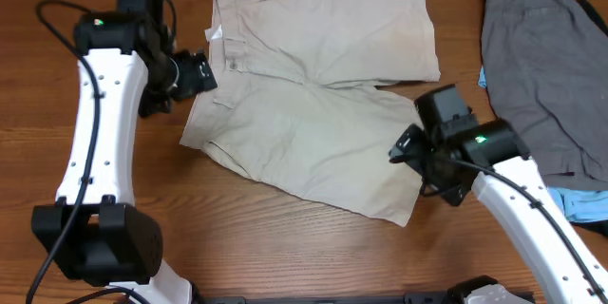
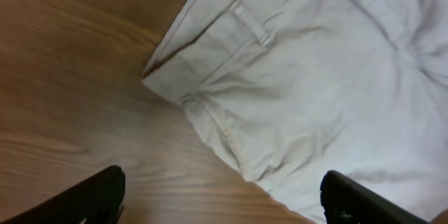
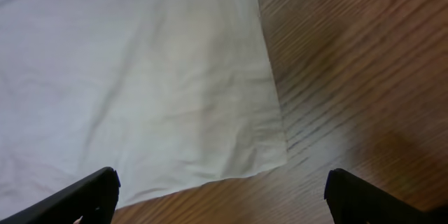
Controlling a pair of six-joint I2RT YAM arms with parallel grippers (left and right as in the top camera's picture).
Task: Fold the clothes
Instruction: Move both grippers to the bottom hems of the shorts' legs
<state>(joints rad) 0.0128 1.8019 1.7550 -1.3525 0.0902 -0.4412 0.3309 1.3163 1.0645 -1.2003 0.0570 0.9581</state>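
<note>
Item: khaki shorts (image 1: 313, 95), spread flat on a wooden table (image 1: 285, 247), one arm at each end.

Shorts occupy the centre of the overhead frame, waistband toward the left, both legs running to the right, the lower leg angled down toward lower right. Left gripper (image 1: 198, 76) sits at centre left, over the waistband's edge; its wrist view shows two dark fingertips (image 2: 91, 196) in the bottom corners, spread wide, nothing between them, with the waistband corner and a belt loop beyond. Right gripper (image 1: 407, 147) sits right of centre, at the hem of the lower leg; its fingers are likewise wide apart and hold nothing, the hem corner lying on the wood ahead of them. Upper right: a rumpled grey garment (image 1: 537, 76) lying over light blue cloth (image 1: 581, 204), apart from the shorts.
</note>
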